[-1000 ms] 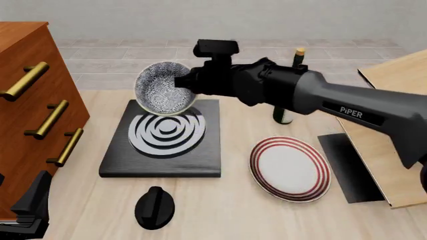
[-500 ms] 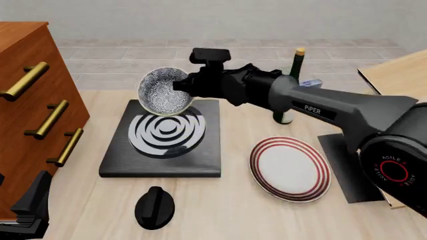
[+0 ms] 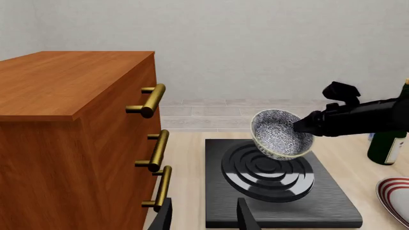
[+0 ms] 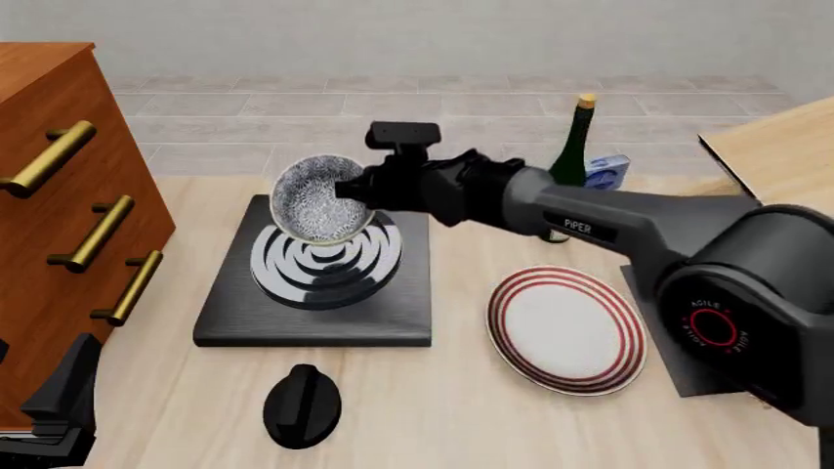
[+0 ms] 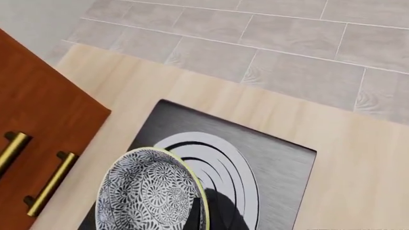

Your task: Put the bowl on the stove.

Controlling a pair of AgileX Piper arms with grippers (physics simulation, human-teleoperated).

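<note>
The bowl (image 4: 316, 200) hangs tilted just above the burner rings of the stove (image 4: 316, 262), pinched at its rim by the right claw (image 4: 354, 186), which is closed on it; whether its base touches the rings cannot be told. In the left wrist view the bowl (image 3: 280, 133) leans over the stove (image 3: 275, 184), and the left claw (image 3: 203, 215) shows two parted fingers holding nothing. On the counter (image 4: 443, 401) around the stove are a knob (image 4: 303, 404), a plate (image 4: 565, 328), a bottle (image 4: 569, 161) and a cabinet (image 4: 59, 210).
</note>
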